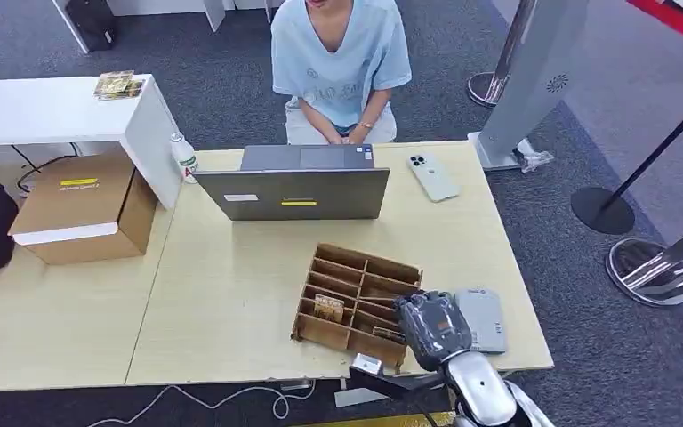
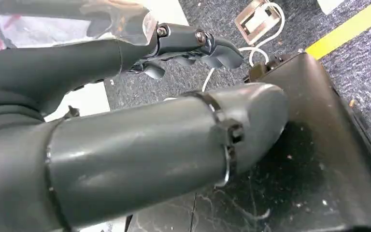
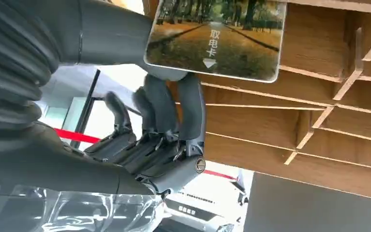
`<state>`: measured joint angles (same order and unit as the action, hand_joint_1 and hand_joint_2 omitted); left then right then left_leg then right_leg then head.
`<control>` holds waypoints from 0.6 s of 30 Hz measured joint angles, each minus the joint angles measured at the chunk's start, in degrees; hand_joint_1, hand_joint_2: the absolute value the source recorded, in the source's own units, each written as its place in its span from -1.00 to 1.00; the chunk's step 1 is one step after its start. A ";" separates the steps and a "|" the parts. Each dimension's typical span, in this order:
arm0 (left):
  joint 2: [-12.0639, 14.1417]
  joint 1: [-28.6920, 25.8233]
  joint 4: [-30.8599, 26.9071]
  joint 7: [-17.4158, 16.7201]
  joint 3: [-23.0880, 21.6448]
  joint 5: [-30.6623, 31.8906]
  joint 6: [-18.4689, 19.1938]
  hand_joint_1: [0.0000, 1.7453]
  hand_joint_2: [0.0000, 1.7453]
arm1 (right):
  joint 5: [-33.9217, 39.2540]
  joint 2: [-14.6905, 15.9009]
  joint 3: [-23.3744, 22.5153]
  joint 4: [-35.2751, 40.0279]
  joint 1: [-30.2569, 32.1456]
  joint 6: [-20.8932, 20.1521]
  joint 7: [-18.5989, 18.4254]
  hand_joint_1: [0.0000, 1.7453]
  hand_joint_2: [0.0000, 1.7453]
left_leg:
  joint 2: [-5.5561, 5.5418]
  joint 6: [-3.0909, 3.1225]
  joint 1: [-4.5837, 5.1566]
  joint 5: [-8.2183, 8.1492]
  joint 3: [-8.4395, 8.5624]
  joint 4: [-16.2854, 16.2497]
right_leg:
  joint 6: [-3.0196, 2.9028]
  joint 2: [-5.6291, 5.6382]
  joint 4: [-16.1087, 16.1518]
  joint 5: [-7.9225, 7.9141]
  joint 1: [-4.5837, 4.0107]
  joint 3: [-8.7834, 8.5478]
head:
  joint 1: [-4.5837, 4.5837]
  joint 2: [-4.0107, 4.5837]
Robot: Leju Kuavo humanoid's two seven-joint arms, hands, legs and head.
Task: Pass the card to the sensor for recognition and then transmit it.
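Card [image 3: 216, 38] pinched in right hand [image 3: 159, 121], above wooden organizer [image 3: 319, 121]

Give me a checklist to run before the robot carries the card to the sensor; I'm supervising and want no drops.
1. Card gripped by the right hand: ok, pinched between the thumb and fingers.
2. Card clear of the wooden organizer: cannot tell.
3. Grey sensor uncovered: ok, beside the hand.
4. Left hand out of the way: ok, hanging over the floor.
5. Person clear: ok, hands behind the laptop.
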<state>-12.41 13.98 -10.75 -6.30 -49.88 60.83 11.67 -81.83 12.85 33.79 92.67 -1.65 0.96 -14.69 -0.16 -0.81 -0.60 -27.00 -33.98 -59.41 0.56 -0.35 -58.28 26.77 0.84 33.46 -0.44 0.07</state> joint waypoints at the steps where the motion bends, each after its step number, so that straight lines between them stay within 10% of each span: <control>1: 0.00 -0.02 0.00 -0.15 0.00 0.00 -0.02 -1.00 -1.00 | 0.02 0.02 0.00 0.00 0.13 0.06 -0.04 -0.82 1.00 | 0.00 0.00 0.00 0.00 0.00 0.00 | 0.00 0.00 0.00 0.00 0.00 0.00 | 0.00 0.00; 18: 0.00 -0.19 0.00 -0.33 0.00 0.00 -0.09 -1.00 -1.00 | 0.00 0.11 0.02 0.13 -0.24 2.23 -0.63 -0.98 1.00 | 0.01 0.00 0.00 0.00 0.21 0.00 | 0.00 0.00 0.01 -0.01 0.00 -0.21 | 0.00 0.00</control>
<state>-12.41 13.79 -10.75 -6.62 -49.88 60.83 11.58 -81.83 12.96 33.81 92.80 -1.89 3.19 -15.32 -0.15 -0.81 -0.60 -27.00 -33.77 -59.41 0.56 -0.35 -58.27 26.75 0.84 33.25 -0.44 0.07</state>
